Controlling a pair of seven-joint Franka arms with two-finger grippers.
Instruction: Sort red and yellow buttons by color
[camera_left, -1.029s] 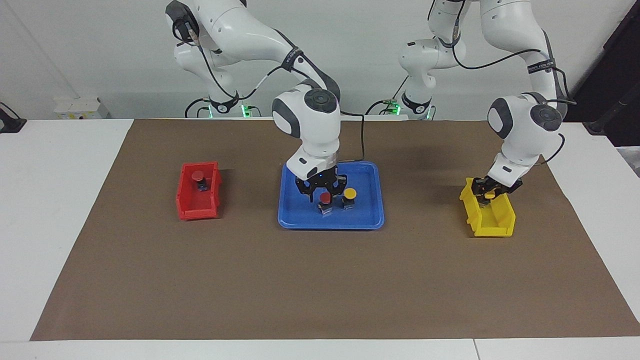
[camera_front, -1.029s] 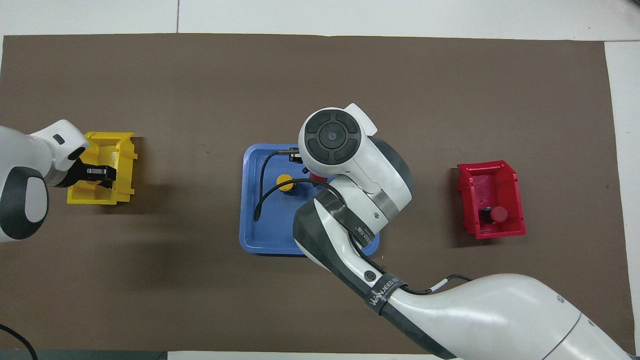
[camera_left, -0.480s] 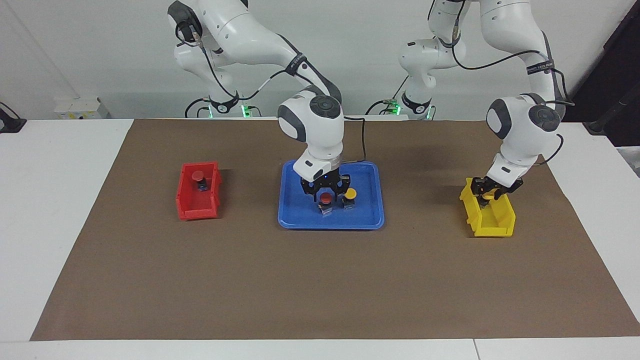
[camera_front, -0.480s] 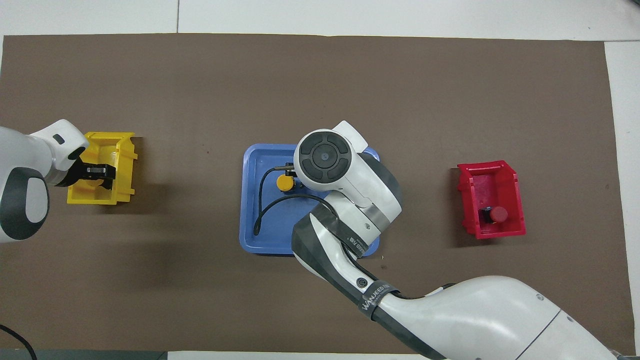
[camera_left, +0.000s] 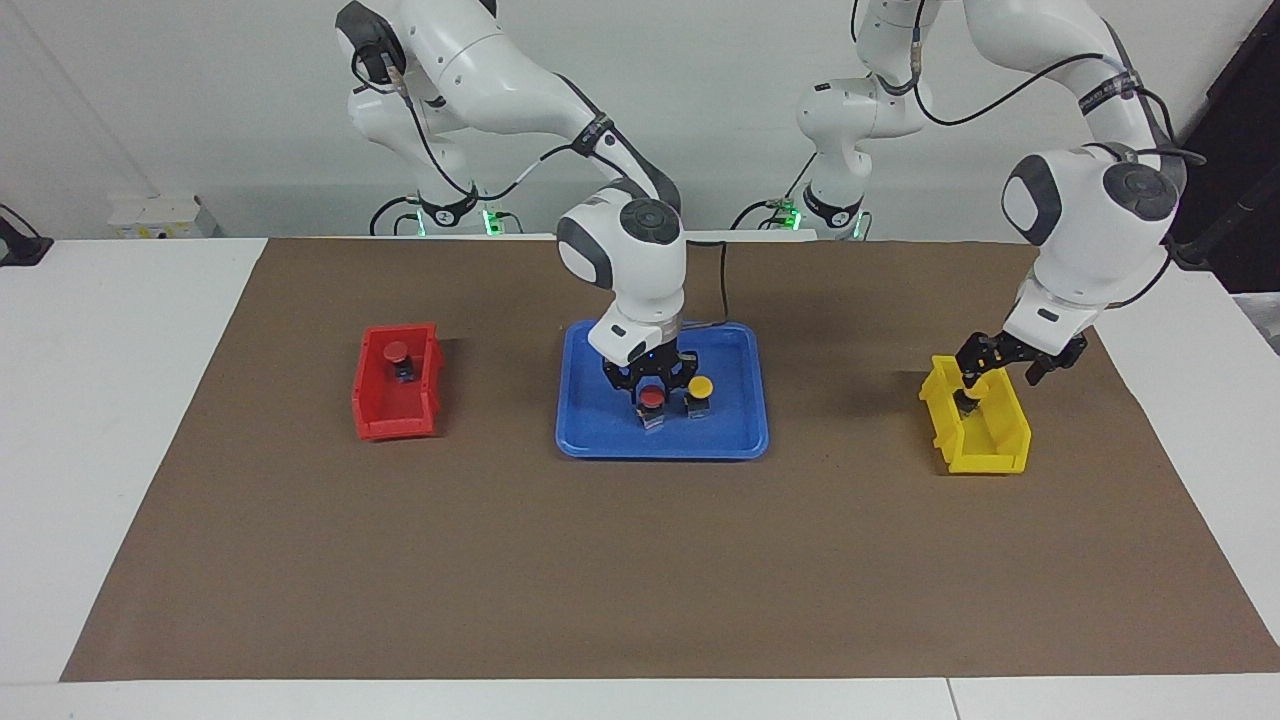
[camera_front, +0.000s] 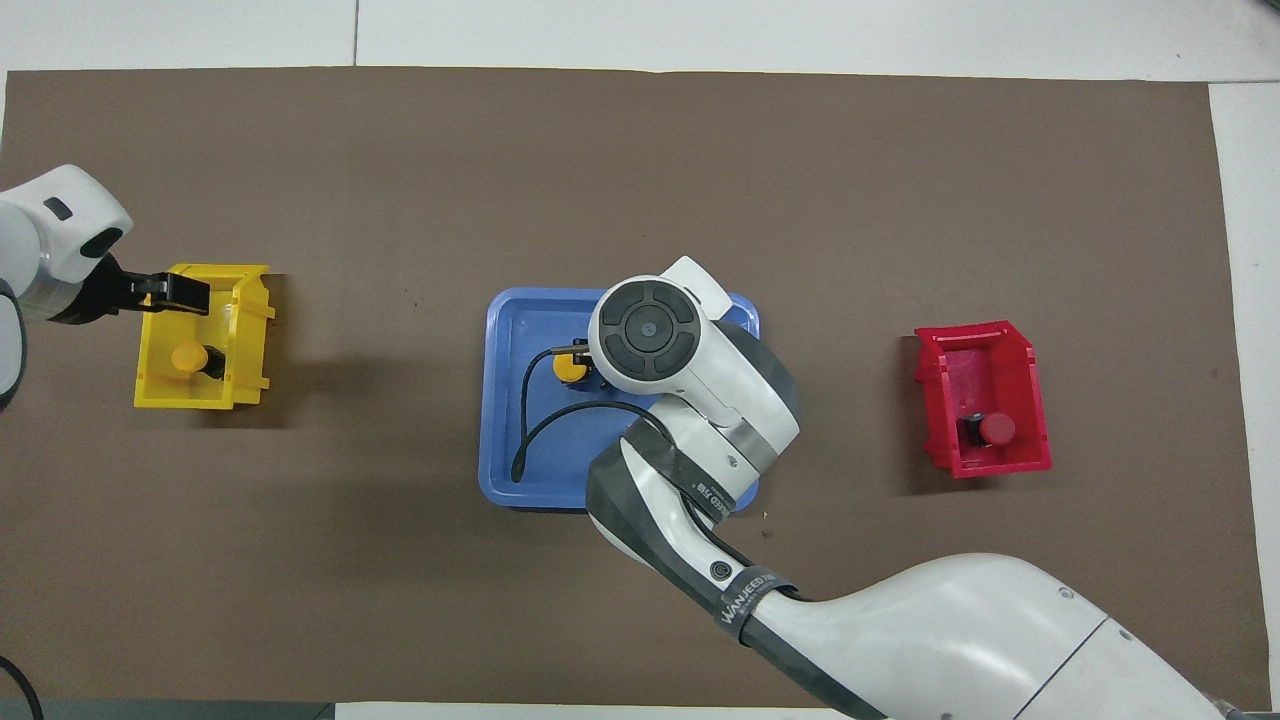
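My right gripper (camera_left: 650, 383) is open and low in the blue tray (camera_left: 730, 435), its fingers on either side of a red button (camera_left: 652, 399). In the overhead view the right wrist hides that button. A yellow button (camera_left: 702, 387) stands beside it in the tray (camera_front: 510, 330), toward the left arm's end, and shows from overhead (camera_front: 570, 367). My left gripper (camera_left: 1008, 358) is open and empty, raised over the yellow bin (camera_left: 985, 440). A yellow button (camera_front: 190, 357) lies in that bin (camera_front: 245, 340). The red bin (camera_left: 395, 415) holds a red button (camera_left: 398, 352).
Brown paper (camera_left: 640, 570) covers the table, with white tabletop around it. The red bin (camera_front: 985, 395), with its red button (camera_front: 995, 430), sits toward the right arm's end and the yellow bin toward the left arm's end. A black cable (camera_front: 530, 440) from the right wrist hangs over the tray.
My left gripper let go of the yellow button in the yellow bin and rose away from it. My right gripper came down around the red button in the tray.
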